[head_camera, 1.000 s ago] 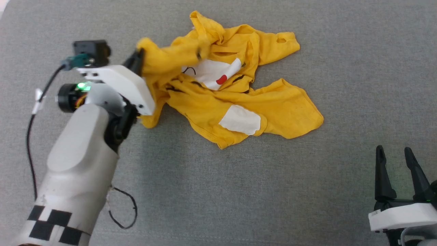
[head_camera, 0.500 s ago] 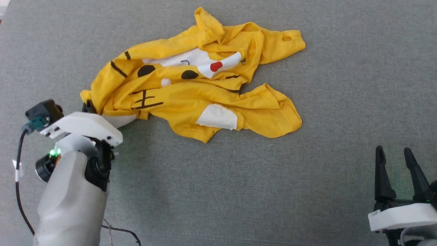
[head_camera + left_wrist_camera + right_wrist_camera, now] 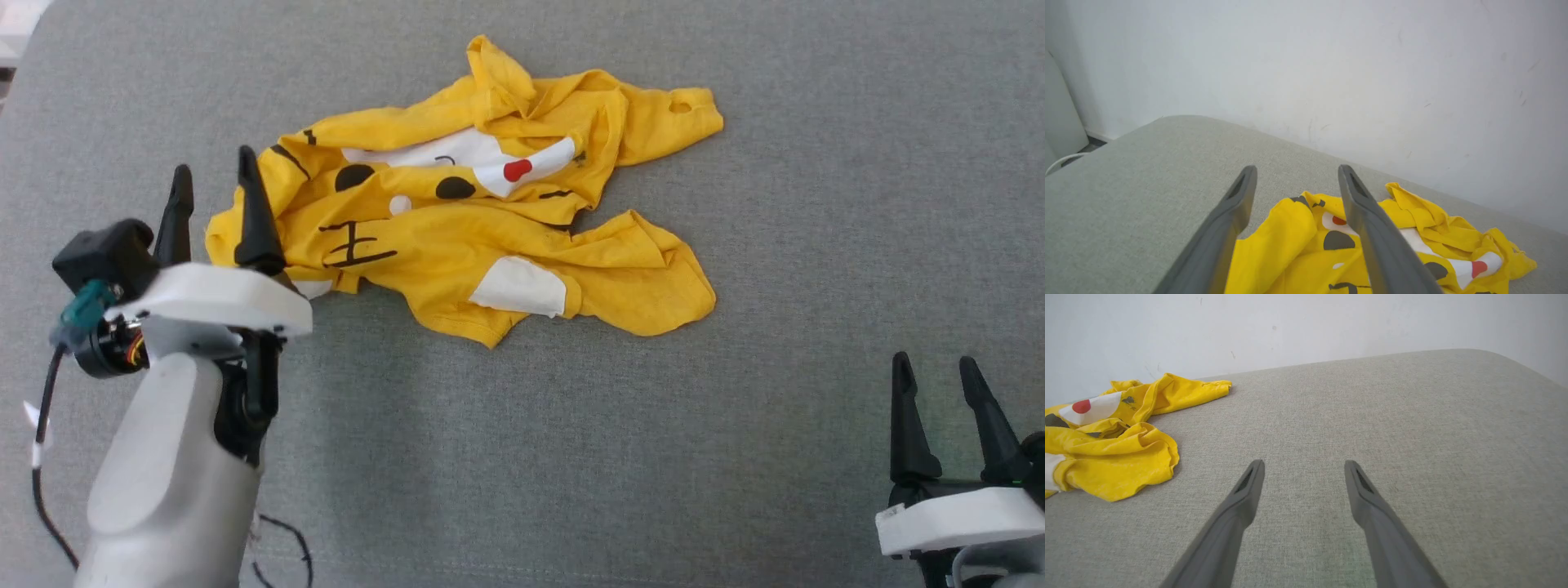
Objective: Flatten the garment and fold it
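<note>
The yellow T-shirt (image 3: 457, 220) lies crumpled on the grey cushion, its white face patch, red dot and black marks facing up. My left gripper (image 3: 214, 163) stands open at the shirt's left edge, fingers pointing up the head view, with nothing between them. In the left wrist view the T-shirt (image 3: 1298, 253) lies under and past the left gripper (image 3: 1295, 175). My right gripper (image 3: 935, 371) is open at the lower right, well away from the cloth. In the right wrist view the T-shirt (image 3: 1114, 457) sits at the far left, apart from the right gripper (image 3: 1303, 467).
The grey fabric surface (image 3: 735, 408) stretches wide around the shirt. A pale wall (image 3: 1331, 61) rises behind its far edge. A black cable (image 3: 282, 547) hangs by my left forearm. The surface's left corner (image 3: 24, 73) lies near the left gripper.
My left gripper dragged the shirt's left part out to the left, spreading it, then let go and now stands open with fingers raised. The right gripper has stayed put.
</note>
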`<state>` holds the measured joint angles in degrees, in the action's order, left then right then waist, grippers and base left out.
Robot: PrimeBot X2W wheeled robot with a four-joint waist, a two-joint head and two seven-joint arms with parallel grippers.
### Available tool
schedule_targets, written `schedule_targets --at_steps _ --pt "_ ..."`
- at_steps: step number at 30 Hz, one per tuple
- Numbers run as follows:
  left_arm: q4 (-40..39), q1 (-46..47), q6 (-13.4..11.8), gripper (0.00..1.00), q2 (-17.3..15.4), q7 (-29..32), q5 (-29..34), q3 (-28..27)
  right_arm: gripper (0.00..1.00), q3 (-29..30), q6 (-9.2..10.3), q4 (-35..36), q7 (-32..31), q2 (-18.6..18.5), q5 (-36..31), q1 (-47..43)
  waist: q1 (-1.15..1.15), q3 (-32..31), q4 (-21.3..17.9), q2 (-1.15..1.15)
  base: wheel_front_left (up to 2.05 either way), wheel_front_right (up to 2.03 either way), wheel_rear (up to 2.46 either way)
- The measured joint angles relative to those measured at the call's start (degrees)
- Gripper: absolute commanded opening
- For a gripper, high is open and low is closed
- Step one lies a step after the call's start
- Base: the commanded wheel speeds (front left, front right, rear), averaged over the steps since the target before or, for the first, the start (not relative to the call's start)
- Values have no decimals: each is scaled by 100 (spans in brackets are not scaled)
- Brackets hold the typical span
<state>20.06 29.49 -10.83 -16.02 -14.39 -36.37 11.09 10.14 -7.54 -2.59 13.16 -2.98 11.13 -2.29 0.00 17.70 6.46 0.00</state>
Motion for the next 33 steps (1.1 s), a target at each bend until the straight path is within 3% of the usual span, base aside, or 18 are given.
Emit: schedule_targets --at_steps 6,12,20,33 --pt "-1954 -1083 22 100 154 -34 1137 -424 100 -60 0 -44 31 1 56 -8 0 -174 -96 0 0 0 0" --pt "-3060 -2415 380 100 582 -34 1986 -608 100 -76 0 -69 76 1 126 -36 -1 -373 -217 0 0 0 0" --pt "-2952 -3522 587 100 911 -34 2647 -692 100 -79 0 -100 109 1 155 -152 -1 -635 -304 0 0 0 0" --pt "-2862 -3628 832 100 1146 -34 2996 -814 100 -133 0 -87 135 -1 193 -249 0 -854 -229 0 0 0 0"
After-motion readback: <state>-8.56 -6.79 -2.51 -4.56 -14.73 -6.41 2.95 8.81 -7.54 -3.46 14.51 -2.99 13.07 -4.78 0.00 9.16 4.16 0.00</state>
